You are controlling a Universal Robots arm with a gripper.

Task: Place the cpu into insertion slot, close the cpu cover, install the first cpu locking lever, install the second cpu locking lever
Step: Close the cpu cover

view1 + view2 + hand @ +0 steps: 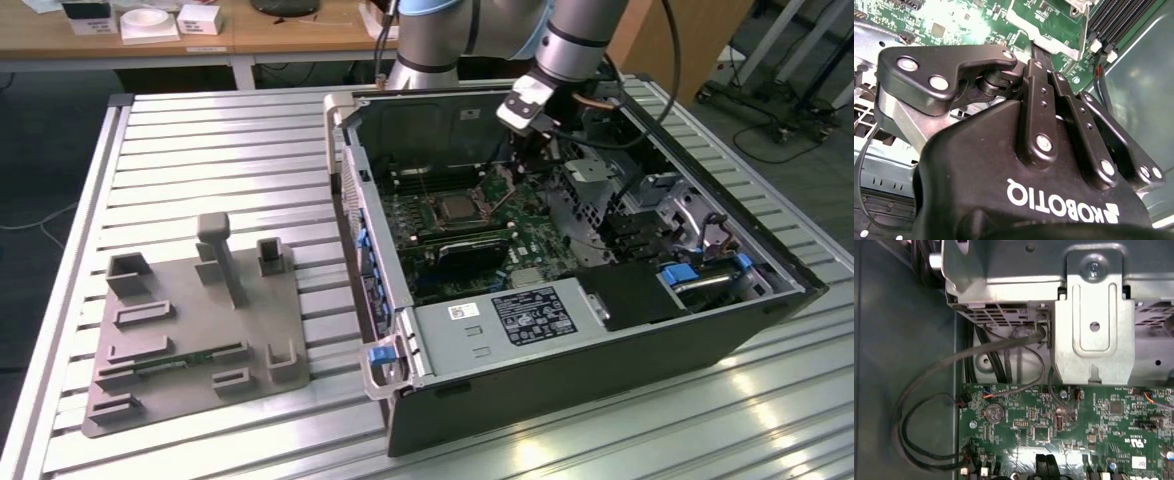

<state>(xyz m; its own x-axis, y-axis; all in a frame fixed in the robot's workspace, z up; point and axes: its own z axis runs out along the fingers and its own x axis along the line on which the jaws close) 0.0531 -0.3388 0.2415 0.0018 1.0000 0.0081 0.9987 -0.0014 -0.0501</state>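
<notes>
Scene: an open case (601, 340) lies on a slatted counter (214, 150) and takes up the right half of the exterior view. A grey tray (200, 340) sits toward the lower left.
Gripper: the gripper (523, 158) reaches down into the case at the upper centre of the exterior view, close over the board (1064, 425).
Fingers: in the second wrist view the fingers (1034, 85) are drawn close together, with their tips at the edge of the cover (1059, 44). They do not nip it.
Cover: a silvery frame that seems tilted up, since green board shows through its cut-out. The memory slots (1119, 17) lie just beside it.
Slot: the slot (433, 210) sits mid-frame in the exterior view, down and left of the gripper. The pale square in it looks like the cpu (455, 208), already seated.
Step, as I judge it: closing the cover.
Doing it well: press on the frame's metal edge, not through the cut-out. Follow the hinge's arc and keep the force light so the cpu is not shifted. Stay clear of the memory slots.
</notes>
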